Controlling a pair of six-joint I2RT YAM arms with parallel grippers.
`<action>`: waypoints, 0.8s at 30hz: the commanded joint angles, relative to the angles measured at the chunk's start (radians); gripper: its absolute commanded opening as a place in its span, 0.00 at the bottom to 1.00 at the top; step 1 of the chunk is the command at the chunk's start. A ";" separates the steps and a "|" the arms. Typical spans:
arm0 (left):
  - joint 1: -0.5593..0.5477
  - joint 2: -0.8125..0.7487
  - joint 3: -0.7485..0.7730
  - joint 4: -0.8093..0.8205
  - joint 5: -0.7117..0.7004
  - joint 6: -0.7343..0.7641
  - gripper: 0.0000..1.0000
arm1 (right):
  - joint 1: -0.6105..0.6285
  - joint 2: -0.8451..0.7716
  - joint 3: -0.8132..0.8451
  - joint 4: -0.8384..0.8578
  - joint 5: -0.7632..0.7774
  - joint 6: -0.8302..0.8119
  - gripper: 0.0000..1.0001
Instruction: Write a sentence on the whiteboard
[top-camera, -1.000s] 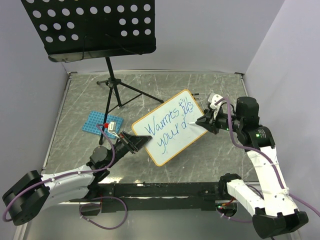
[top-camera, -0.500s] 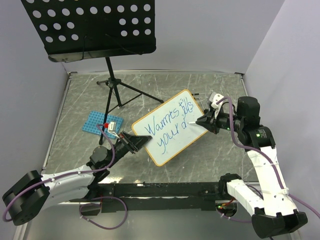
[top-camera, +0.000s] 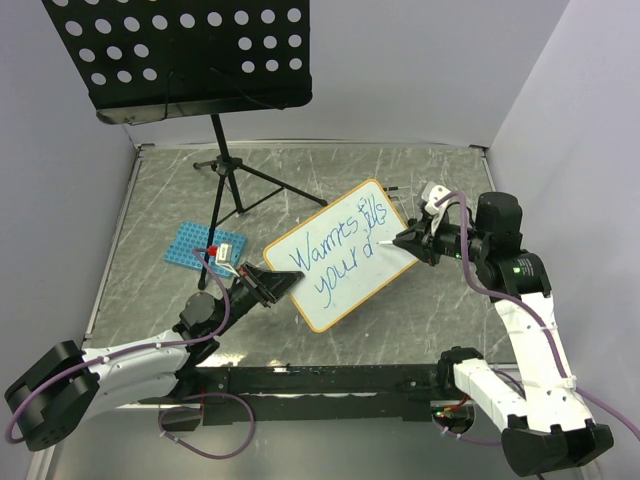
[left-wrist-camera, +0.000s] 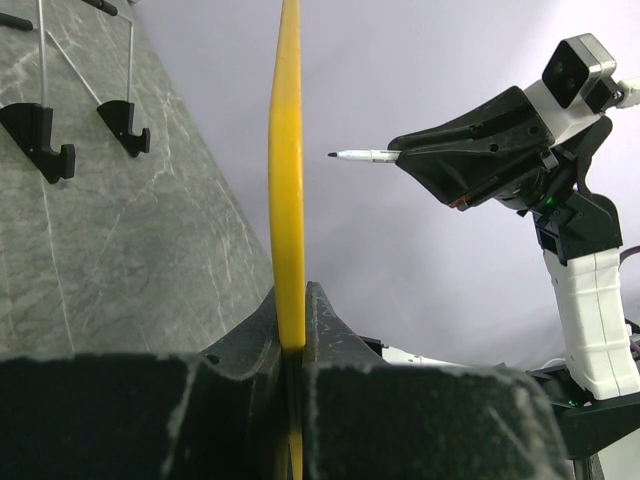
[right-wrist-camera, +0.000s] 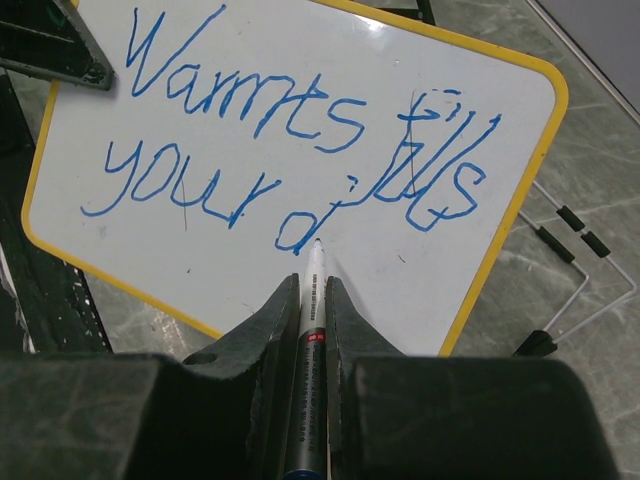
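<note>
The whiteboard (top-camera: 345, 285) with its yellow-orange frame is held tilted above the table. My left gripper (top-camera: 272, 287) is shut on its lower left edge; the left wrist view shows the frame (left-wrist-camera: 287, 180) edge-on between the jaws of that gripper (left-wrist-camera: 293, 292). The sentence (right-wrist-camera: 300, 150) in blue reads "Warmts fills" over "your d". My right gripper (top-camera: 410, 243) is shut on a marker (right-wrist-camera: 312, 300). The marker's tip points at the board just right of the "d". In the left wrist view the marker (left-wrist-camera: 365, 156) stands a small gap off the board.
A black perforated music stand (top-camera: 180, 55) on a tripod (top-camera: 235, 180) stands at the back left. A blue perforated rack (top-camera: 195, 248) lies left of the board. Thin wire legs with black feet (right-wrist-camera: 578, 228) show beyond the board's right edge.
My right gripper with the marker has drawn back a little to the right, off the board. The writing and the left arm look the same.
</note>
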 joint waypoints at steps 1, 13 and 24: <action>0.004 -0.029 0.017 0.154 0.001 -0.013 0.01 | -0.018 0.001 -0.005 0.072 -0.019 0.026 0.00; 0.006 -0.018 0.030 0.154 0.001 -0.021 0.01 | -0.021 0.018 -0.008 0.094 0.011 0.034 0.00; 0.006 -0.018 0.040 0.151 0.004 -0.016 0.01 | -0.018 0.064 -0.039 0.103 0.024 0.029 0.00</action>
